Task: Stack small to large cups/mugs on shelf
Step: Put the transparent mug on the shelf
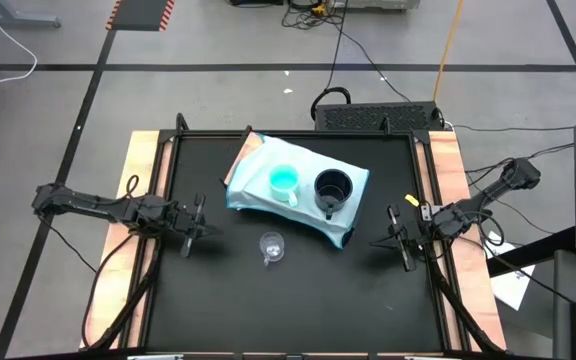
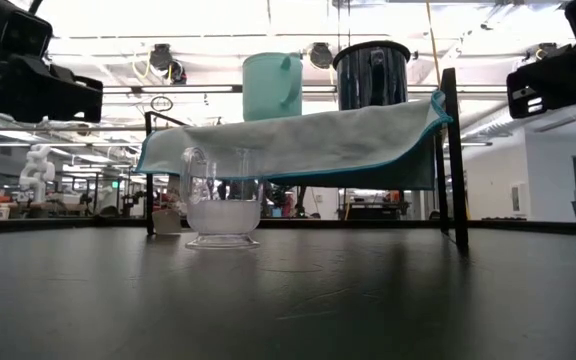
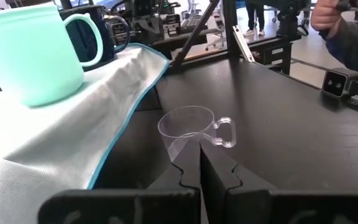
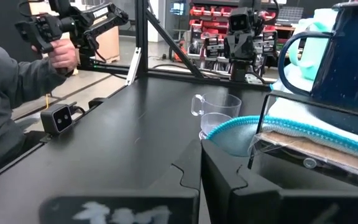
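A teal mug [image 1: 284,181] and a black mug [image 1: 332,188] stand upright side by side on the light blue cloth-covered shelf [image 1: 258,160]. A tiny clear glass cup [image 1: 271,245] stands upright on the black tabletop, in front of the shelf. My left gripper [image 1: 194,229] is shut and empty at the table's left, pointing toward the glass cup [image 3: 185,132]. My right gripper [image 1: 400,244] is shut and empty at the table's right, level with the shelf's near corner [image 4: 241,127].
The shelf stands raised on a black frame [image 2: 454,160], with cloth hanging over its edges. Open black tabletop lies in front of the glass cup. A person's hand and sleeve [image 4: 17,68] show beyond the table's edge.
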